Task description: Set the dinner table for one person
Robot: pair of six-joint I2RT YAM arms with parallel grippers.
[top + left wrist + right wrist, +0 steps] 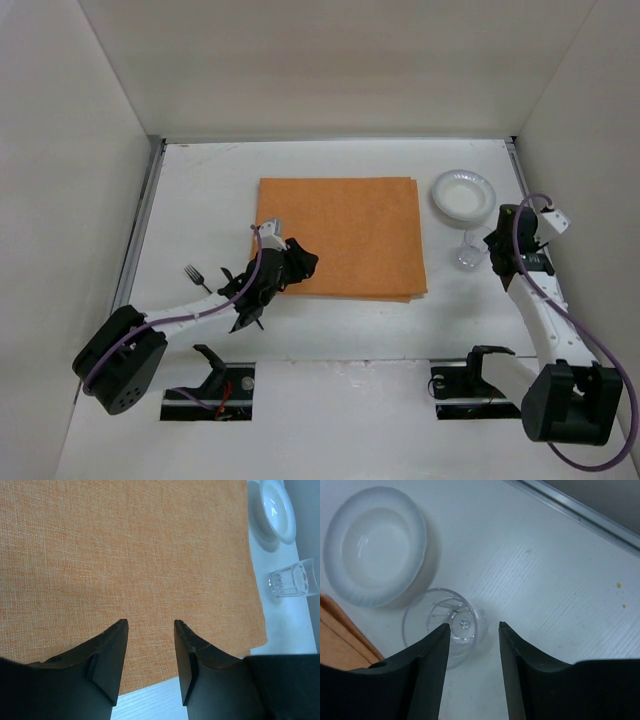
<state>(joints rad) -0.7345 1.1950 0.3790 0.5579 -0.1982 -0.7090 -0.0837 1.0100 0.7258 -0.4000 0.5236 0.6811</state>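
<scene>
The dinner table [330, 330] is a white tabletop with an orange placemat [340, 235] in its middle. My left gripper [298, 262] [150, 622] hangs open over the placemat's [130, 555] near-left edge with nothing between its fingers. A clear glass [468, 255] [442, 607] stands upright right of the placemat, next to a white bowl-like plate [463, 193] [375, 545]. My right gripper [497, 256] [474, 625] is open just above the glass, which sits mostly under its left finger, not gripped. A fork [197, 277] lies on the table left of my left arm.
Grey rails [140, 225] [580, 510] run along the table's sides, with white walls all round. In the left wrist view the glass [292, 579] and the plate [274, 507] sit beyond the placemat's right edge. Two black mounts are the arm bases.
</scene>
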